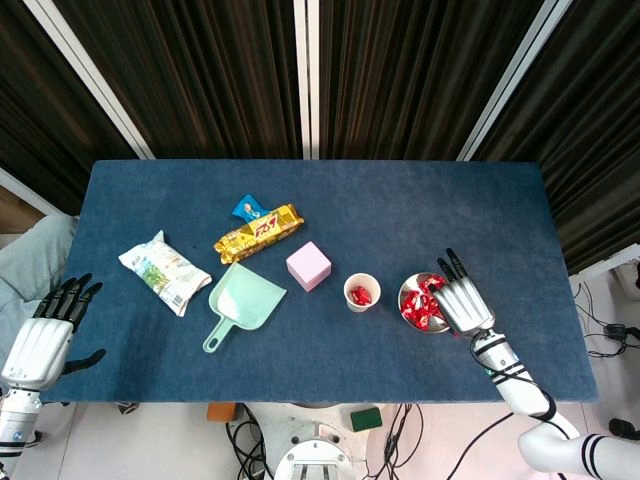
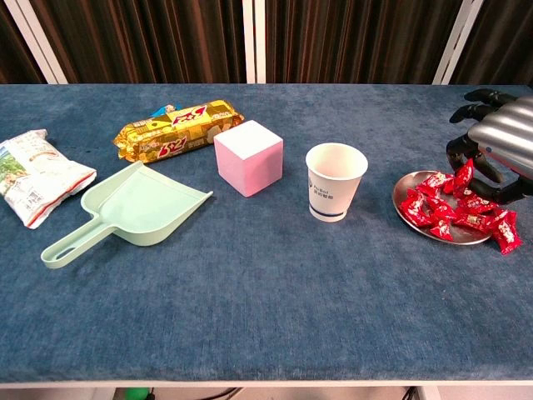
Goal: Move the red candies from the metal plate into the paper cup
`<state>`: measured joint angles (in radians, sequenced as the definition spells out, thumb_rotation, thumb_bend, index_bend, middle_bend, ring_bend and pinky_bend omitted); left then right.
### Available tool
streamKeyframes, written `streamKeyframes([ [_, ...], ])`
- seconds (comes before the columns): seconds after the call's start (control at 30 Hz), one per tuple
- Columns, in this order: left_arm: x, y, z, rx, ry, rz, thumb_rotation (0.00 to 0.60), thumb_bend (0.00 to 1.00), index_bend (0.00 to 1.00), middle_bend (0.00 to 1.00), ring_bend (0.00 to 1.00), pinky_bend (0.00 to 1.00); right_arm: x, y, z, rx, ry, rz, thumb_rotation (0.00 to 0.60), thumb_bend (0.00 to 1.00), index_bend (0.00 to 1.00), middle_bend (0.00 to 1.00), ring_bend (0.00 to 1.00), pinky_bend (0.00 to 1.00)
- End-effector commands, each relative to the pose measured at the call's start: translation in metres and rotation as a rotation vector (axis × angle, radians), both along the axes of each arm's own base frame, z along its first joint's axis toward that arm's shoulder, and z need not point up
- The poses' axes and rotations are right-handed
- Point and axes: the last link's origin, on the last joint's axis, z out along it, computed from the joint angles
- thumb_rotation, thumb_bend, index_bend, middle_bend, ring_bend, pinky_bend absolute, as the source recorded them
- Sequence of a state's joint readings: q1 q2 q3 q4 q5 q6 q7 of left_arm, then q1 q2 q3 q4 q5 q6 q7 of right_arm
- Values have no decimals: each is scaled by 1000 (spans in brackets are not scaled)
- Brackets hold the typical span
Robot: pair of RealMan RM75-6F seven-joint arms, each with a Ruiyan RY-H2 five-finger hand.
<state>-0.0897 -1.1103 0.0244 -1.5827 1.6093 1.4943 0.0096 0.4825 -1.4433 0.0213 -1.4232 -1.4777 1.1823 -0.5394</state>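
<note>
A red candy (image 2: 463, 177) is being pinched loosely by the right hand (image 2: 497, 143) above the metal plate (image 2: 405, 214); it is at risk of being dropped short of the paper cup (image 2: 335, 182).

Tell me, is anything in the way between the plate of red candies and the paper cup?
No, nothing visible. Only bare blue tablecloth lies between the round metal plate of red wrapped candies and the white paper cup. The right robot hand holds one candy above the plate; the pink cube sits on the cup's far side.
</note>
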Motion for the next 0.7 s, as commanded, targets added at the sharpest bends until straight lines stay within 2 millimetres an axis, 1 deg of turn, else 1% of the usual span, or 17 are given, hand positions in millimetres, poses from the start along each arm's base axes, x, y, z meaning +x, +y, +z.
streamKeyframes([
  [0.03,0,0,0,0,0,-1,600,97,90,31,1,151,17,-5,9,-25,-31,43,600,562,923,718,136,0],
  [0.1,0,0,0,0,1,-2,600,97,90,31,1,151,29,-7,10,-28,-47,69,600,561,924,718,136,0],
  [0.2,1,-1,-1,-1,2,-2,600,97,89,31,1,151,54,-13,8,-32,-79,117,600,562,924,718,136,0],
  [0.23,1,-1,0,-1,2,-2,600,97,89,31,1,151,63,-15,5,-34,-88,135,600,562,924,718,136,0],
  [0.33,0,0,0,0,1,0,600,98,89,31,1,151,83,-19,-4,-35,-98,168,600,562,925,718,136,0],
  [0.43,-1,0,1,3,-2,4,600,98,89,31,1,151,101,-21,-19,-32,-89,198,600,560,925,718,136,0],
  [0.57,-2,-1,3,6,-7,9,600,98,90,31,1,151,113,-24,-35,-22,-64,214,600,560,922,718,136,0],
  [0.7,-3,-1,5,8,-12,7,600,98,90,31,1,151,118,-27,-44,-25,-48,214,600,560,918,718,135,0],
])
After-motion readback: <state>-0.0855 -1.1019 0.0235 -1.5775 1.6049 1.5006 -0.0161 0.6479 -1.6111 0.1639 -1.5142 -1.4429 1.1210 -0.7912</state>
